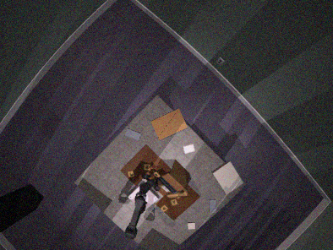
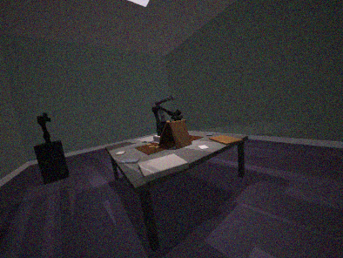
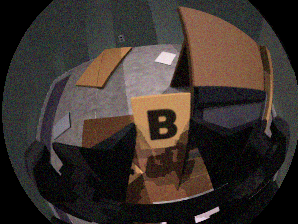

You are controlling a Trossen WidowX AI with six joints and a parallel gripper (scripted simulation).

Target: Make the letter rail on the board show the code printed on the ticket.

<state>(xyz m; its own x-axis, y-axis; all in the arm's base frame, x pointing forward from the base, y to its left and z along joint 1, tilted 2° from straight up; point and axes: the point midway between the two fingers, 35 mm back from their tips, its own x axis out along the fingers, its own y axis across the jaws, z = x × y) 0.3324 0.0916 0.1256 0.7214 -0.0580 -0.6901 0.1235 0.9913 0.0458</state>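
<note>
My gripper (image 3: pixel 162 124) (image 1: pixel 155 176) (image 2: pixel 176 115) is shut on a tan letter tile marked B (image 3: pixel 161 123) and holds it above the counter, close beside the upright brown board (image 3: pixel 220 50) (image 2: pixel 175 132). A dark slot runs across the board at about the tile's height in the wrist view; I cannot make out the rail's letters. Loose tan tiles (image 1: pixel 132 173) (image 1: pixel 147 167) (image 1: pixel 173 202) lie on the brown mat (image 1: pixel 141 156) below. The small white ticket (image 1: pixel 188 149) (image 2: pixel 203 146) (image 3: pixel 166 58) lies flat beyond the board; its print is too small to read.
An orange pad (image 1: pixel 169 123) (image 2: pixel 225 139) (image 3: pixel 103 66) lies at the far end of the grey table (image 1: pixel 106 169) (image 2: pixel 131 171). A white sheet (image 1: pixel 227 175) (image 2: pixel 162 163) lies near one edge. A dark stand (image 2: pixel 50 157) is on the floor apart from the table.
</note>
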